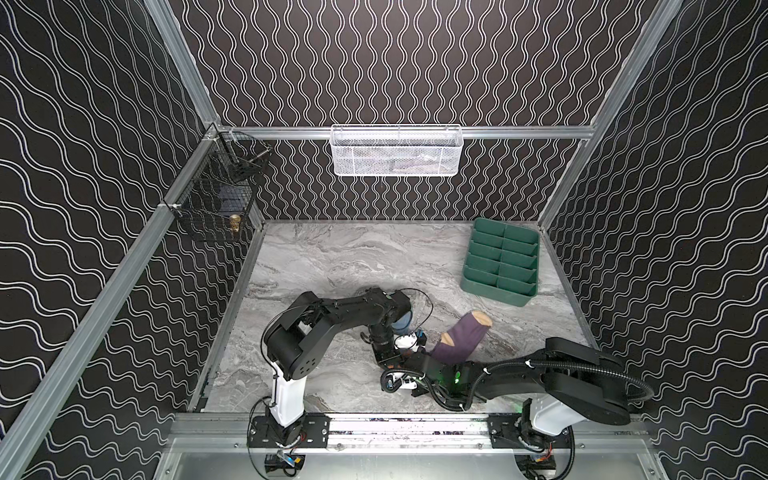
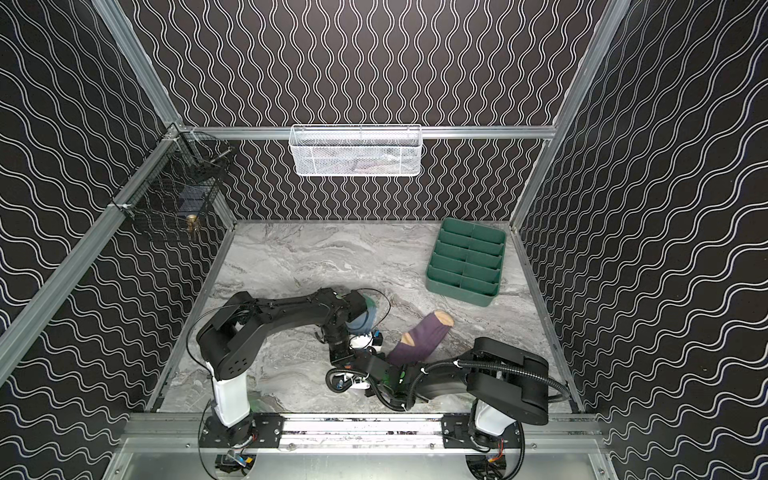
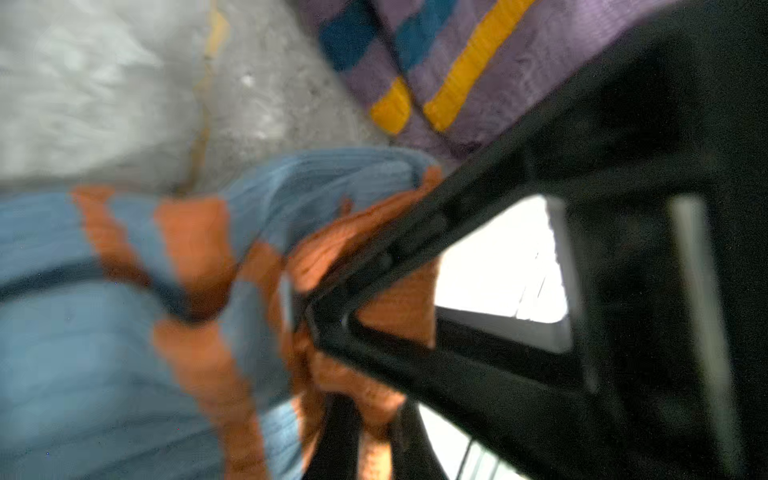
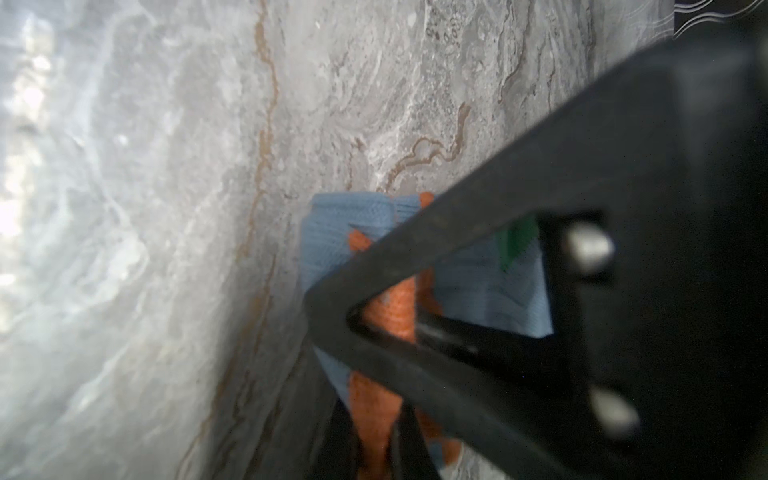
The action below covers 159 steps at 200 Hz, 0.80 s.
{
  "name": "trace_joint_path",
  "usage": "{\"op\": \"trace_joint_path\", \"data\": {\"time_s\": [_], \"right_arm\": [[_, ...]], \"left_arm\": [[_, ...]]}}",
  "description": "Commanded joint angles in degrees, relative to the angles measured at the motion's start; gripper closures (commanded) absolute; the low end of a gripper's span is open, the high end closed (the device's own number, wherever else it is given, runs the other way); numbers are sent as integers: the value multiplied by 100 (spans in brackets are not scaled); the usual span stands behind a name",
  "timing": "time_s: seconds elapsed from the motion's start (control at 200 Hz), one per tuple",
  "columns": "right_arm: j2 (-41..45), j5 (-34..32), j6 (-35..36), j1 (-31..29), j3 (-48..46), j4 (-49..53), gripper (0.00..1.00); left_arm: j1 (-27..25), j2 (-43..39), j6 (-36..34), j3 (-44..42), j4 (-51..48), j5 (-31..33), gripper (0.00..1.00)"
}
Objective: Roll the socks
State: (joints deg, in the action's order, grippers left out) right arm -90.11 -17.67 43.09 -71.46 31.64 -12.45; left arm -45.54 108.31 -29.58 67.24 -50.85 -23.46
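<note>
blue sock (image 3: 83, 353) pinched in left gripper (image 3: 309, 328) — right gripper (image 4: 322, 332) too

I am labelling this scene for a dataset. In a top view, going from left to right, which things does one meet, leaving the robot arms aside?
black wire basket → light blue sock → purple sock → green tray. The white mesh basket spans the middle, so it is left out.

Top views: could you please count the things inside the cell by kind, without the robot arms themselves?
Socks: 2 (light blue sock, purple sock)
Wire baskets: 2 (white mesh basket, black wire basket)
Trays: 1 (green divided tray)
Total: 5
</note>
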Motion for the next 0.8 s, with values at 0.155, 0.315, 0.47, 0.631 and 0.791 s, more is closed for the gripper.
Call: {"op": "trace_joint_path", "data": {"time_s": [0.155, 0.315, 0.47, 0.631, 0.791], "right_arm": [[33, 667, -496, 141, 261, 1594, 100], [-138, 1019, -842, 445, 899, 2415, 100], [-571, 1615, -1161, 833, 1755, 3461, 100], [-1253, 2367, -1560, 1150, 3036, 4632, 100], [-2105, 3665, -1980, 1594, 4358, 5622, 100]], "left_arm": [[27, -1208, 324, -411, 1422, 1967, 81], [61, -2645, 678, -899, 2241, 4021, 72], [121, -4105, 643, -1154, 2757, 6473, 69], [130, -6288, 944, -812, 2664, 7135, 66], [130, -8062, 599, -686, 2930, 4941, 56]]}}
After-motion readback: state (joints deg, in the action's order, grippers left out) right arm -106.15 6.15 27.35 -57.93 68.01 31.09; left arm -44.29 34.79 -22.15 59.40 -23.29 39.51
